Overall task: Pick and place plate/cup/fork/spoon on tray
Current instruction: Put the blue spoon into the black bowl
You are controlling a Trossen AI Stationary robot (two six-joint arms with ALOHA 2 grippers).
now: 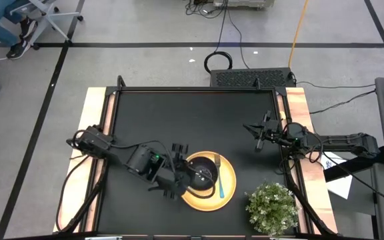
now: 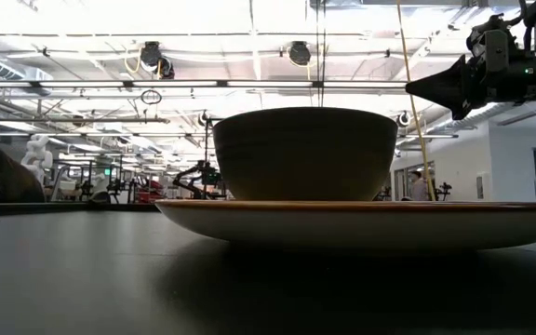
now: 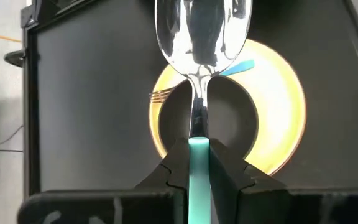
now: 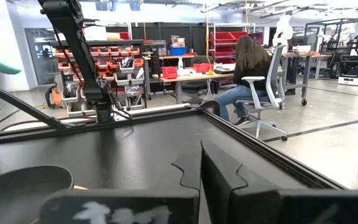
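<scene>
left hand (image 3: pixel 197 163): pinching the spoon (image 3: pixel 199 68) by its teal handle, silver head held above the cup (image 1: pixel 204 173), lower centre of the high view
cup: sits on the tray (image 1: pixel 227 193), left of its middle
fork (image 1: pixel 219 177): lies on the tray just right of the cup
tray: on the desk (image 1: pixel 179 120), lower centre
right hand (image 1: pixel 259 141): parked at the desk's right edge, fingers pressed together, holding nothing
plant (image 1: pixel 272 207): lower right corner of the desk

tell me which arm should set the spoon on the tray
Left. Its end effector is shut on the spoon right above the tray, where the cup and fork sit. The right end effector waits far off.
</scene>
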